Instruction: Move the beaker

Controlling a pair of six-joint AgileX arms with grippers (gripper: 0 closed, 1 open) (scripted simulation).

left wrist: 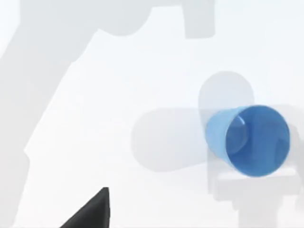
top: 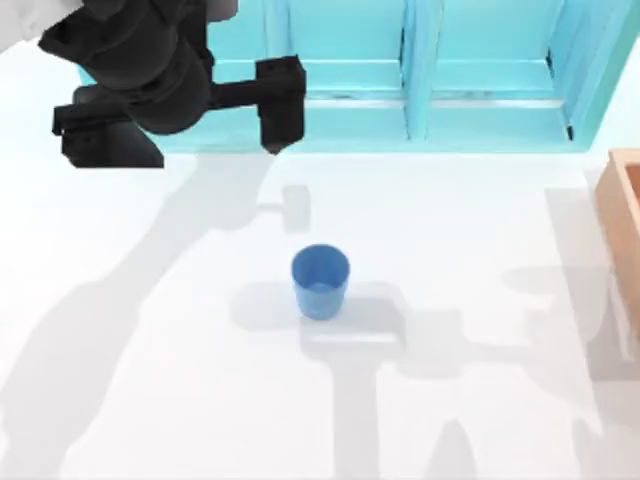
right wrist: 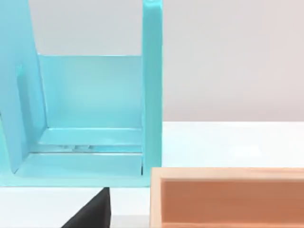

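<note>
Our white desk (top: pixel 150 400) fills most of the top view, crossed by grey shadows of our arms. Along its far edge stands a turquoise shelf unit (top: pixel 430 90) with upright dividers and open bays; our right wrist view looks straight into one of those bays (right wrist: pixel 90 104). At the desk's right edge sits a light wooden box (top: pixel 622 225), and in the right wrist view its rim (right wrist: pixel 228 173) lies just beside the foot of the turquoise unit.

Our left arm (top: pixel 140 60) reaches in over the far left corner of the desk, its dark bulk raised above the surface. Our left pincer (top: pixel 175 125) hangs there with its two black fingers (top: pixel 280 105) spread wide, gripping nothing, well apart from the beaker.

The beaker (top: pixel 320 282) stands upright on the bare desk near the middle, a small blue vessel with its open round rim up and its body narrowing toward the base. In the left wrist view the beaker (left wrist: pixel 249 140) shows its hollow inside, with nothing touching it.

We cannot tell how our right pincer is set.
</note>
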